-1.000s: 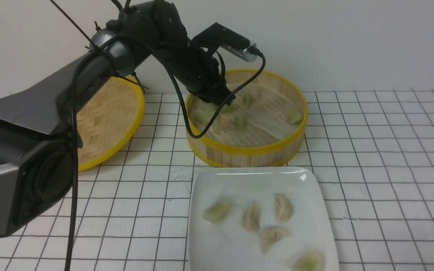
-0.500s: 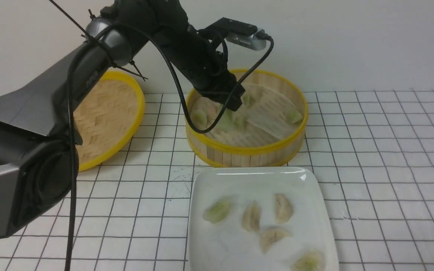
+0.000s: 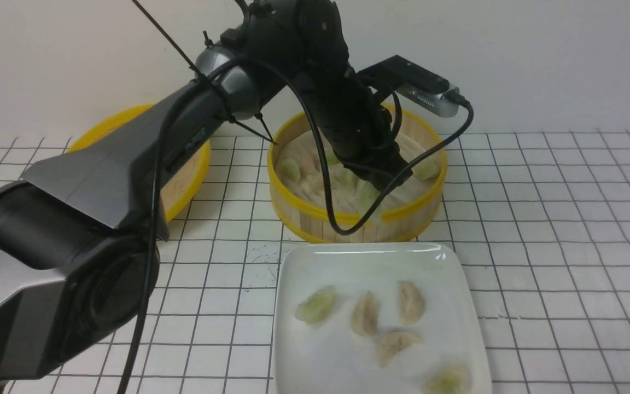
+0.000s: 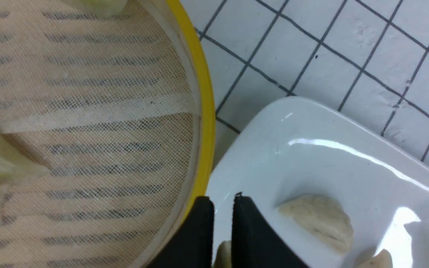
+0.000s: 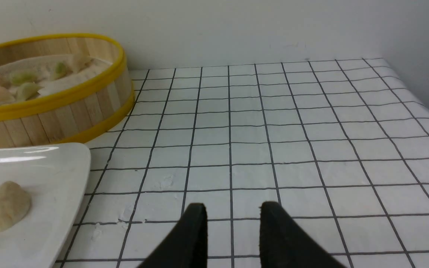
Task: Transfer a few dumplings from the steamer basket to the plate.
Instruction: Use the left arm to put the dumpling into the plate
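White gridded desk [image 3: 566, 219] is carrying everything. Across it the long black-and-grey left arm [image 3: 129, 164] is reaching over the round bamboo steamer basket with yellow rims [image 3: 315, 221]. The shallow woven yellow-rimmed lid [image 3: 186, 189] is lying to the basket's left, unmoved. The glossy white square plate [image 3: 369, 262] is sitting just in front of the basket.

A second ago the left jaws were dipping among the small translucent dumplings [image 3: 291, 167] near the basket's middle. Now they are hanging above the basket's near rim, on the plate's side. They are pressing shut and seem to be pinching a pale green crescent dumpling [image 3: 368, 198] by its edge, though the wrist view is showing only a pale sliver between them.

Five pleated beige and green dumplings [image 3: 316, 305] are still lying on the plate, and several are remaining inside the basket. The pick is looking done and the carry is beginning; releasing over bare plate should be coming next. The right jaws are standing parted and empty over the desk, well to the basket's right.
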